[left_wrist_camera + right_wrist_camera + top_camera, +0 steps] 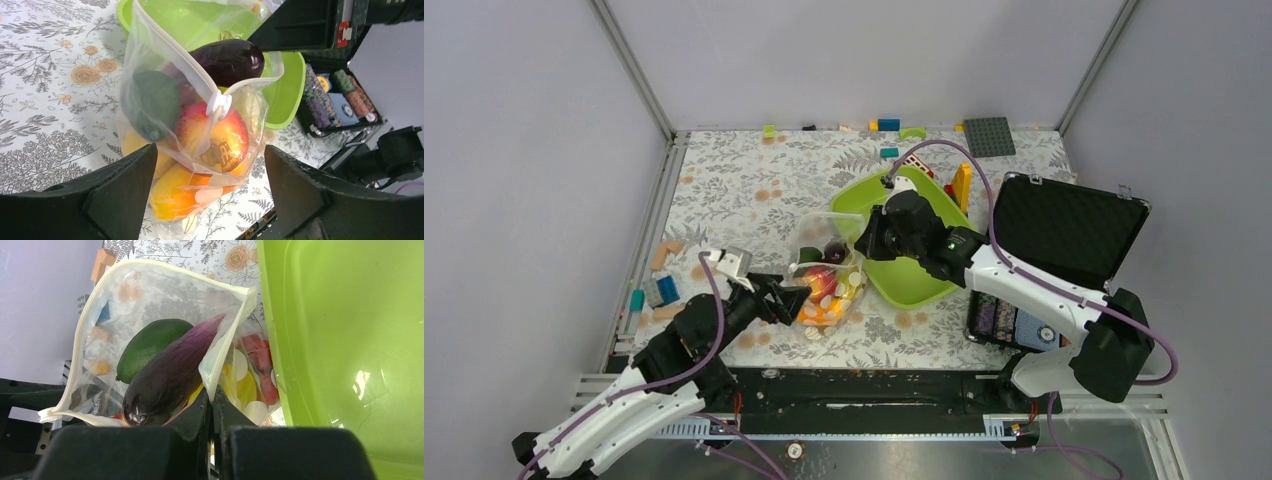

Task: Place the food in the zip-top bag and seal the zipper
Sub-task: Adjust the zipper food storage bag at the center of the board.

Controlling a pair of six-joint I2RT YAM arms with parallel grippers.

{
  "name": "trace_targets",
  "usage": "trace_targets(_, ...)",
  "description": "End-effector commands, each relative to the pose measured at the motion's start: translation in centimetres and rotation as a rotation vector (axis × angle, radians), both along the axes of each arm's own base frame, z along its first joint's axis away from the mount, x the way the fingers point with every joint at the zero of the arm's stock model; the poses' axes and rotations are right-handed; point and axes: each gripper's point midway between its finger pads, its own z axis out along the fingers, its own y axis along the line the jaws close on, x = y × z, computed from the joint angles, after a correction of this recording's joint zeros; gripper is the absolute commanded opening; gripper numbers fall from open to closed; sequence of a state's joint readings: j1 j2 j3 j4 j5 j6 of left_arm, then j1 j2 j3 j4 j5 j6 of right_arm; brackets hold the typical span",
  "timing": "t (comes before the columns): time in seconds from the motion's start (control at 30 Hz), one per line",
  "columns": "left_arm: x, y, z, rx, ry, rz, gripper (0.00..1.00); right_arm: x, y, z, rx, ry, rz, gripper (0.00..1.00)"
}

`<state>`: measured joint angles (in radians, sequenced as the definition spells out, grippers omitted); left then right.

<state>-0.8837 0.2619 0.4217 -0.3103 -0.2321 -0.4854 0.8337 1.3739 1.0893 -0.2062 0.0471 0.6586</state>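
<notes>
The zip-top bag [826,283] lies beside the lime tray, its mouth open upward. Inside it I see food: a purple eggplant [170,375] poking out of the mouth, a dark green fruit [149,346], a red-yellow apple [222,137] and a yellow-orange fruit [172,192]. The zipper [79,342] rims the mouth, and its white end piece [218,103] sits at the end of the mouth near my left gripper. My right gripper [212,392] is shut on the bag's mouth edge. My left gripper [210,150] is open, its jaws near the zipper's white end piece; the left finger [117,192] is against the plastic.
The lime-green tray [914,280] lies right of the bag. An open black case [1069,225] with chips [1014,325] stands at the right. Loose blocks [661,290] lie at the left edge, more blocks [889,125] and a grey baseplate [989,135] at the back.
</notes>
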Motion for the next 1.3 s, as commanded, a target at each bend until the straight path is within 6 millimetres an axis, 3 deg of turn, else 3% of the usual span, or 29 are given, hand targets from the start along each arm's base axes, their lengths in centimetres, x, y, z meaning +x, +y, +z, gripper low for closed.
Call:
trace_targets(0.0, 0.0, -1.9, 1.4, 0.023, -0.085, -0.098, 0.78, 0.2, -0.5, 1.6, 0.063, -0.026, -0.012, 0.0)
trace_targets(0.37, 1.7, -2.4, 1.1, 0.057, -0.119, -0.052, 0.65, 0.0, -1.4, 1.3, 0.095, -0.017, -0.01, 0.0)
trace_targets(0.53, 1.8, -2.6, 0.7, 0.06, -0.113, -0.058, 0.62, 0.0, -1.4, 1.2, 0.101, -0.007, -0.002, 0.0)
trace_targets(0.73, 1.9, -3.2, 0.7, 0.067, -0.115, -0.079, 0.51, -0.1, -1.5, 1.2, 0.118, 0.002, 0.003, 0.0)
trace_targets(0.87, 2.0, -3.4, 0.8, 0.074, -0.112, -0.08, 0.36, 0.0, -1.6, 1.1, 0.116, 0.0, 0.004, 0.0)
trace_targets(1.0, 2.0, -3.3, 1.5, 0.064, -0.124, -0.081, 0.15, 0.0, -1.8, 1.2, 0.089, -0.034, 0.039, 0.0)
trace_targets(1.07, 1.7, -3.3, 1.7, 0.057, -0.129, -0.09, 0.13, -0.2, -1.8, 1.2, 0.069, -0.063, 0.072, 0.0)
trace_targets(1.1, 1.6, -3.3, 1.8, 0.057, -0.13, -0.093, 0.12, -0.2, -2.0, 1.2, 0.056, -0.082, 0.089, 0.01)
trace_targets(1.17, 1.4, -3.2, 2.0, 0.061, -0.125, -0.1, 0.0, -0.3, -2.3, 1.6, 0.032, -0.132, 0.121, 0.11)
trace_targets(1.27, 0.9, -3.2, 2.3, 0.063, -0.125, -0.121, 0.0, -0.7, -2.6, 3.6, 0.013, -0.27, 0.207, 0.19)
